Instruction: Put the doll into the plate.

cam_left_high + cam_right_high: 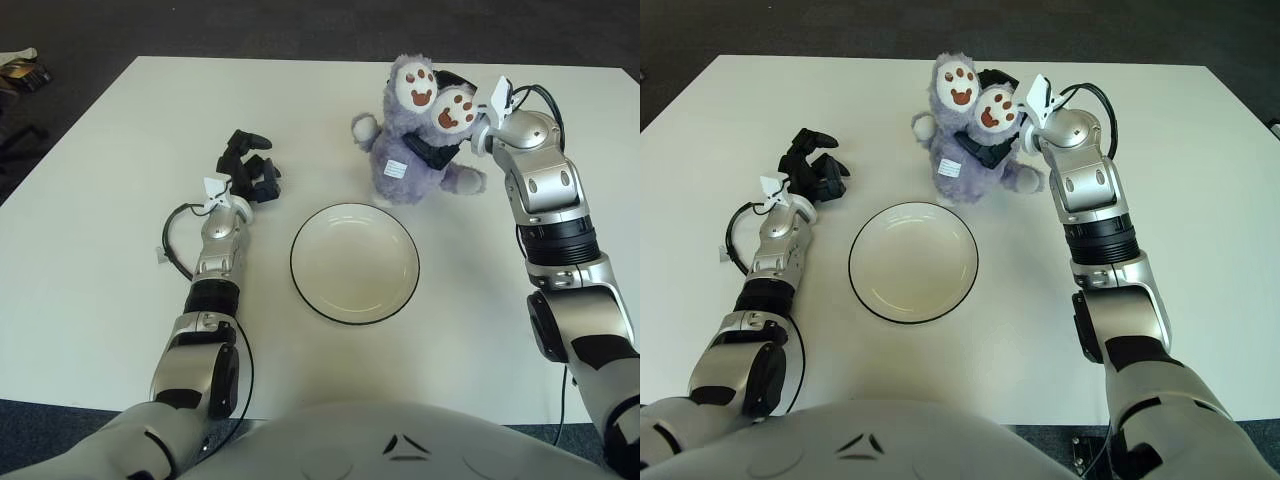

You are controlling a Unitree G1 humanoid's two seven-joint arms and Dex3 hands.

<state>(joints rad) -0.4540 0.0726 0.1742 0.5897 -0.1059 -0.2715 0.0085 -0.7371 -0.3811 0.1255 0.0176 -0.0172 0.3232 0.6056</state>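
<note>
Purple and furry, one doll (415,140) hung upside down above the white table (120,300), its two cream foot pads with brown paw prints pointing up. The right hand (452,130) was clamped on it, dark fingers (430,152) curled round the body just below the raised feet, with the wrist off to the doll's right. One white plate (354,263) with a thin dark rim lay below and to the left of that hand, near the doll but not touching it, and it held nothing. The left hand (250,168) showed well to the left of the plate, above the table, its black fingers loosely bent and gripping nothing. Two arms were in view, one on each side of the plate.
</note>
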